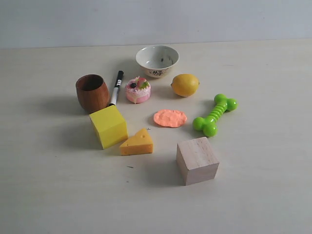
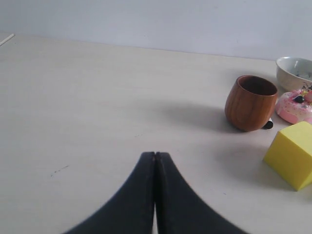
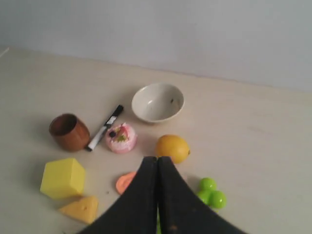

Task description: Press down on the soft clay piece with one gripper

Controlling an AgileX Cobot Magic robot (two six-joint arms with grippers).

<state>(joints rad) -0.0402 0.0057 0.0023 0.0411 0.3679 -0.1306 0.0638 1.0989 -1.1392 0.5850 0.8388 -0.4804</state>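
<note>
The soft clay piece (image 1: 170, 118), a flat salmon-orange blob, lies on the table between the pink toy cake (image 1: 138, 90) and the green toy bone (image 1: 214, 114). In the right wrist view only its edge (image 3: 125, 182) shows; the rest is hidden behind my right gripper (image 3: 157, 158), which is shut with nothing in it and held well above the table. My left gripper (image 2: 155, 154) is shut and empty over bare table, away from the clay, which that view does not show. Neither gripper appears in the exterior view.
Around the clay stand a lemon (image 1: 185, 85), a white bowl (image 1: 157, 60), a brown wooden cup (image 1: 92, 92), a marker (image 1: 116, 87), a yellow cube (image 1: 108, 126), a cheese wedge (image 1: 137, 143) and a wooden block (image 1: 197, 160).
</note>
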